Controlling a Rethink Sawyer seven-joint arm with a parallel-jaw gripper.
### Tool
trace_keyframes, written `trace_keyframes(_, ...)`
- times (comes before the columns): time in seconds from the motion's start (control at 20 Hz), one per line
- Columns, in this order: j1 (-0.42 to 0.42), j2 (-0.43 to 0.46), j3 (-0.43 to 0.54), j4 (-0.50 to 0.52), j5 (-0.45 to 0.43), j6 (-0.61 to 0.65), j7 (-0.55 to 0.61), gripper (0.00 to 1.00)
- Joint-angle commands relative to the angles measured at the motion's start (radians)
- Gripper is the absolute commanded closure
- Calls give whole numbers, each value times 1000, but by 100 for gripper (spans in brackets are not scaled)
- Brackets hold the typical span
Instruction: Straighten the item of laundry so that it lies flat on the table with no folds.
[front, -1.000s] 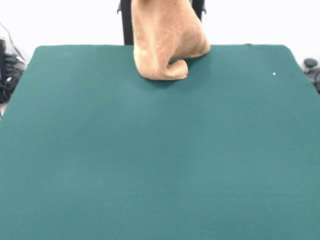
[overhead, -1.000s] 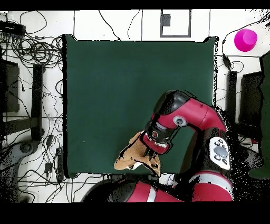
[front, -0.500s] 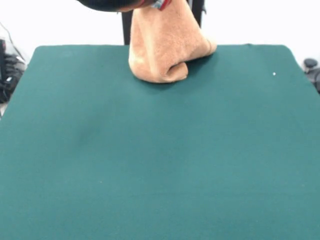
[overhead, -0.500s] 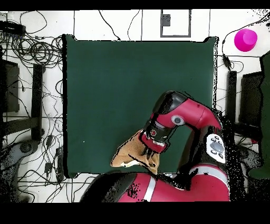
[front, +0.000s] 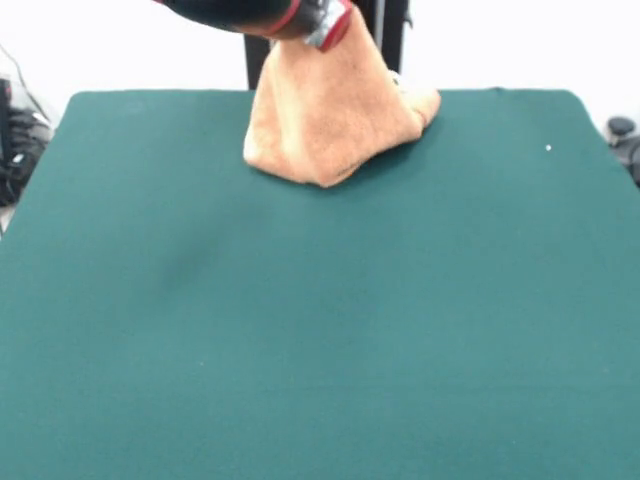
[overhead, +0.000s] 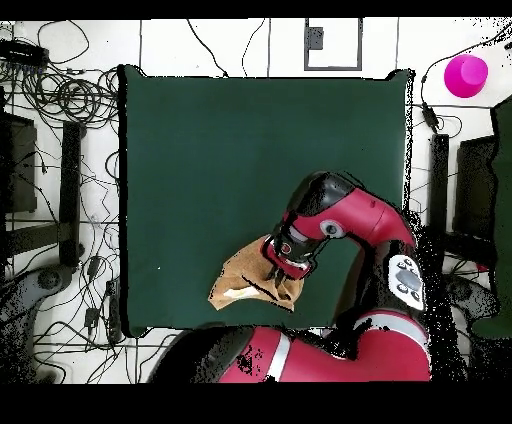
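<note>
The soft golden-tan terry towel (front: 325, 125) is held up by one part, bunched on the big dark green felt table (front: 320, 320). The claw (overhead: 283, 262) is closed on the towel. Next, the towel should be pulled out flat.

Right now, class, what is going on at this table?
A red and black robot arm is handling a small golden-tan terry towel. The towel is drawn up into a peak under the arm's end, its lower part resting on the dark green felt-covered table near the robot's edge. It is bunched, not flat.
</note>
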Motion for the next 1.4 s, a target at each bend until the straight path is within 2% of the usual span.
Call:
trace_keyframes(0.05, 75, -39, 32, 45, 93, 50, 325, 100)
trace_keyframes(0.2, 71, -14, 51, 14, 106, 44, 317, 100)
trace_keyframes(0.35, 69, 11, 93, 6, 163, -70, 286, 100)
trace_keyframes(0.6, 82, 13, 113, 2, 232, -187, 254, 100)
trace_keyframes(0.7, 89, 2, 112, 24, 257, -256, 233, 100)
trace_keyframes(0.85, 92, -18, 125, 68, 284, -471, 148, 100)
trace_keyframes(0.9, 91, -21, 129, 72, 287, -508, 133, 100)
trace_keyframes(1.15, 61, -65, 213, 138, 329, -750, 20, 100)
trace_keyframes(1.4, 18, -88, 296, 178, 343, -868, -6, 100)
